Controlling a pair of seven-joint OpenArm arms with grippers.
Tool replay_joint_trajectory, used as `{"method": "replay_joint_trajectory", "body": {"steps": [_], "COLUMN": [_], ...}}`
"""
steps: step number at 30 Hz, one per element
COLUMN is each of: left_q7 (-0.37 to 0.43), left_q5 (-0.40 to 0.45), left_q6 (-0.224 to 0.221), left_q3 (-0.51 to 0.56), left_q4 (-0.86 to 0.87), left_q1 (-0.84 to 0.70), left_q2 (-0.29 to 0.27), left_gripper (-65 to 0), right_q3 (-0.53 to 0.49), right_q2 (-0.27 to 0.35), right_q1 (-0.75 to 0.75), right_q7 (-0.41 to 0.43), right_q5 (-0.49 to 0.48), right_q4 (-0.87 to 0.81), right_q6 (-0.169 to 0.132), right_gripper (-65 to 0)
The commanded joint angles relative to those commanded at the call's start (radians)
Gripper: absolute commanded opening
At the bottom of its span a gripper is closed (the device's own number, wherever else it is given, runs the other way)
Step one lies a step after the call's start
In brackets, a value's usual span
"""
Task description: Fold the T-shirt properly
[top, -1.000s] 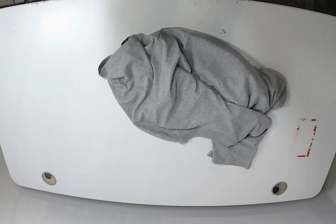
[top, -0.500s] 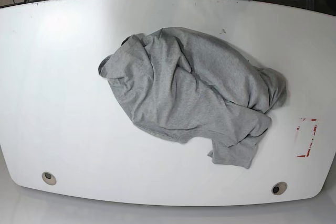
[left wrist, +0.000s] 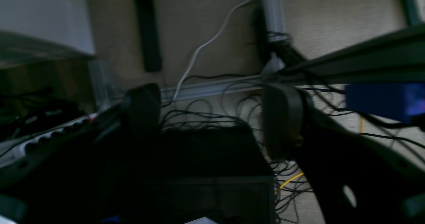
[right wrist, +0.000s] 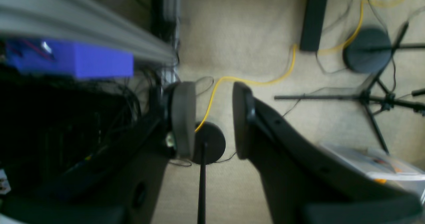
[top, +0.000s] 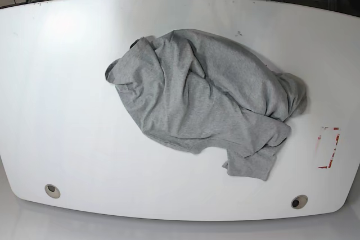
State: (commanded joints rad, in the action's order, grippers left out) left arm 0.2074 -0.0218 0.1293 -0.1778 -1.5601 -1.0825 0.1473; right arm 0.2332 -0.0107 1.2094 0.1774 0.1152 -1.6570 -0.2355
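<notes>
A: Where is the T-shirt (top: 205,102)?

B: Crumpled in a heap on the white table (top: 67,99), a little right of the middle in the base view. It runs from a bunched edge at the left to a rounded lump at the right, with one flap hanging toward the near edge. No lettering shows; only plain heather-grey cloth faces up.

A: Any containers?

B: Only one that I can make out: a clear plastic tub (right wrist: 382,166) at the lower right of the right wrist view, on the carpet. What lies in it is too blurred to name.

A: And the grippers?

B: Neither appears in the base view. The left gripper (left wrist: 212,117) shows in its own wrist camera with its two dark fingers spread wide, nothing between them, over a tangle of black cables (left wrist: 206,117) and a white cable (left wrist: 206,44). The right gripper (right wrist: 212,121) has its fingers parted by a narrower gap, also holding nothing, above beige carpet with a yellow cable (right wrist: 252,81) and a black stand base (right wrist: 367,49).

A: What does the base view have that the wrist views lack?

B: The shirt, the table, and a red-edged mark (top: 329,147) near the table's right edge.
</notes>
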Motion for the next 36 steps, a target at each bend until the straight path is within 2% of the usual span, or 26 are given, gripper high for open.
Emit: {"method": "replay_joint_trajectory", "body": {"steps": [12,22,24,36], "left_q7": [-0.004,-0.018,-0.014,-0.018], "left_q5": [0.031,0.029,0.012,-0.032], "left_q6": [0.0,-0.005,-0.004,-0.007], "left_q3": [-0.008,-0.016,-0.015,-0.021], "left_q4": [-0.063,-0.122,-0.163,-0.274], "left_q1": [-0.033,-0.036,-0.045,-0.091], "left_q2": [0.004,0.002,0.002,0.007], "left_gripper": [-20.0,-20.5,-20.6,-20.7], "right_q3": [-0.003,0.003,0.006,0.012], "right_q2": [-0.007,-0.013,-0.014,-0.011], "right_q1": [0.045,0.062,0.075,0.094], "right_q7": [-0.009,-0.005,-0.008,0.001], "right_q5": [-0.075,-0.06,-0.049,-0.048], "right_q4": [-0.056,-0.128,-0.18,-0.245], "right_q6": [-0.011,-0.012,-0.012,-0.012], "right_gripper": [-46.5,-46.8,-46.9,-47.0]}}
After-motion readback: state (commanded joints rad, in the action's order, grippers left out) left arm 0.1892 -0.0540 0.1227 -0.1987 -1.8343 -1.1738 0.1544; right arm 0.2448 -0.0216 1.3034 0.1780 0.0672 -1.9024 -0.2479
